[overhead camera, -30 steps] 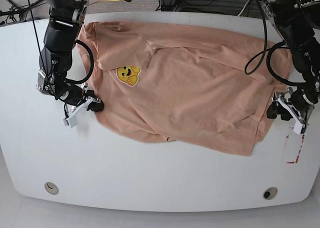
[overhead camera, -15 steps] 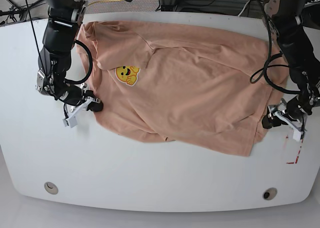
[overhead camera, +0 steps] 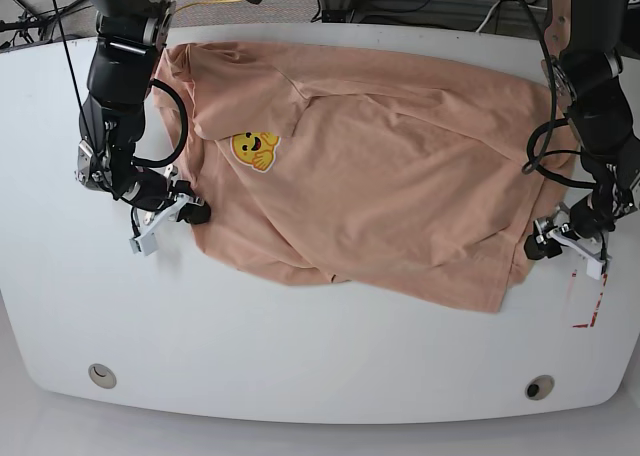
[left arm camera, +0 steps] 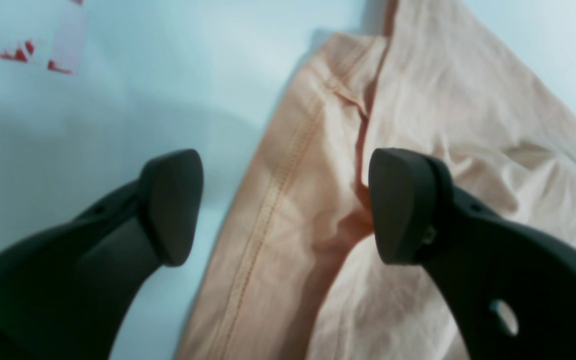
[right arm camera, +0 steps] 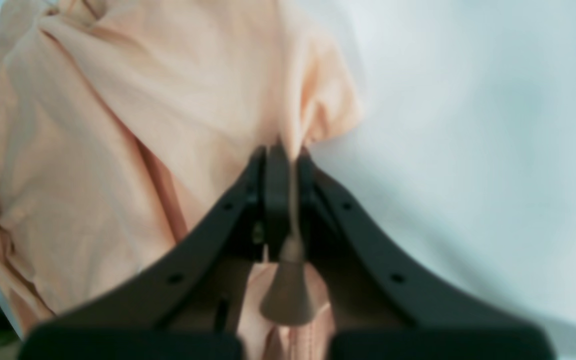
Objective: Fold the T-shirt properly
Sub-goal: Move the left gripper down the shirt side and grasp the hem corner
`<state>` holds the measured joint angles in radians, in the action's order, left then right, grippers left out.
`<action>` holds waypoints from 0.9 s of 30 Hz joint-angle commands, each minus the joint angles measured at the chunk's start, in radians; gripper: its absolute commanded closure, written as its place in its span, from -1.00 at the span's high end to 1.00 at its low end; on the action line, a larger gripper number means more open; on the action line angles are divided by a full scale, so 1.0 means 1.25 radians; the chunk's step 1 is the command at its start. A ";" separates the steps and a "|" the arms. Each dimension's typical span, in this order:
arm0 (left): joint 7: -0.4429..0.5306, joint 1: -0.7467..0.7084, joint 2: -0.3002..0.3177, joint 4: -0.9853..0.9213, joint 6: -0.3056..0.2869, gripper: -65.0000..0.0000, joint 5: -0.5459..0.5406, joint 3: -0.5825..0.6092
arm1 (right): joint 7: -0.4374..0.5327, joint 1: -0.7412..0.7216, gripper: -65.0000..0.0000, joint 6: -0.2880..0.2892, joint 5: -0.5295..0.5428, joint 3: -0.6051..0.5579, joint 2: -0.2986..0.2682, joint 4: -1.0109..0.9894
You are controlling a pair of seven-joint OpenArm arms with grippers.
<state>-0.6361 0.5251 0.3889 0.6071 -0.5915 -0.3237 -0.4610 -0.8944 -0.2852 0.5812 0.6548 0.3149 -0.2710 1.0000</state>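
the t-shirt (overhead camera: 380, 176) lies spread over the middle and far part of the white table (overhead camera: 300, 356), chest patch (overhead camera: 255, 149) facing up toward ten o'clock, one folded-over corner pointing at five o'clock. near edge of the table bare, two small round fittings (overhead camera: 101, 376) set into it.

left gripper (left arm camera: 285, 205) sits at four o'clock, low over the hem. jaws wide apart, one pad on the table side, the other over the cloth, with the stitched hem edge (left arm camera: 268, 200) running between them. nothing pinched yet.

right gripper (right arm camera: 282, 165) at nine o'clock, jaws together and clamped on a thin pinch of the shirt's edge, cloth puckering up into the tips.

step in hand, by the look of it: the left arm taking its hold on the hem. to do it well, it should come down so the lower pad slips under both layers, close square across the stitching, not on the loose wrinkle beside it. the right arm should keep its pinch taut so the cloth does not drag.

red tape marks (overhead camera: 590, 311) near four o'clock. beyond the far edge, cables (overhead camera: 440, 1) and a yellow cord (overhead camera: 215, 3) on a grey floor.
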 commanded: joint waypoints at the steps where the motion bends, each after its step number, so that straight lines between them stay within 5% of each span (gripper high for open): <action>1: 0.021 0.027 0.016 -0.001 -0.007 0.50 -0.014 -0.001 | 0.007 -0.017 -1.00 0.007 0.012 0.002 -0.011 0.013; 19: -0.017 0.027 -0.081 0.000 -0.011 0.44 -0.015 0.059 | 0.005 -0.019 -1.00 0.007 0.013 0.002 -0.010 0.013; 24: -0.013 0.026 -0.083 0.000 -0.010 -0.08 -0.015 0.079 | 0.007 -0.020 -1.00 0.007 0.009 0.002 -0.010 0.013; 27: -0.007 0.025 -0.083 0.000 -0.006 -0.59 -0.015 0.080 | 0.007 -0.017 -1.00 0.007 0.013 0.003 -0.010 0.013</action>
<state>-0.6361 0.5373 0.2749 0.5995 -0.6029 -0.3504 -0.3634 -0.8944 -0.2867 0.5808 0.6579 0.3141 -0.2684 0.9997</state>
